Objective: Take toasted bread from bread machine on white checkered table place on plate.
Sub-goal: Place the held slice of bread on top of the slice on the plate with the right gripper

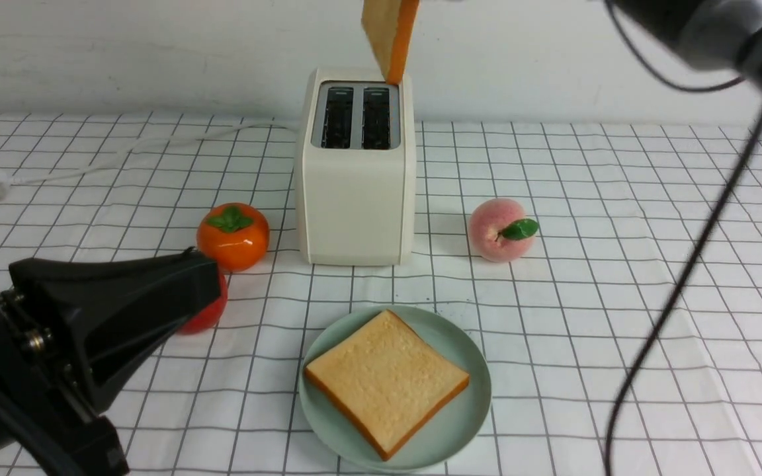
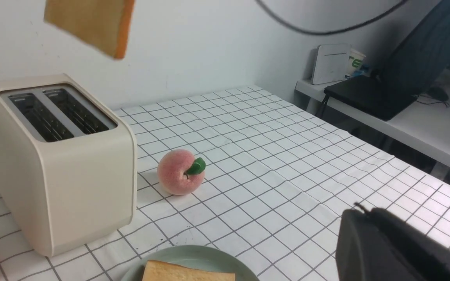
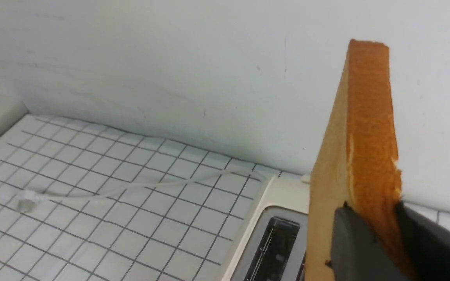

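Note:
One slice of toasted bread (image 1: 389, 36) hangs upright in the air just above the bread machine (image 1: 356, 192), whose two slots show empty. In the right wrist view my right gripper (image 3: 371, 207) is shut on that slice (image 3: 359, 156), one finger on each face at its crust edge; the front view cuts the gripper off at the top. A second slice (image 1: 386, 382) lies flat on the mint-green plate (image 1: 470, 413), in front of the bread machine on the white checkered table (image 1: 619, 297). My left gripper (image 1: 212, 277) is shut and empty, low at the front left.
An orange persimmon (image 1: 233, 235) and a red fruit (image 1: 208, 316) sit left of the bread machine, by my left gripper. A peach (image 1: 500, 229) lies to its right. The white cord (image 1: 123, 155) trails left. My right arm's black cable (image 1: 685, 264) hangs over the right side.

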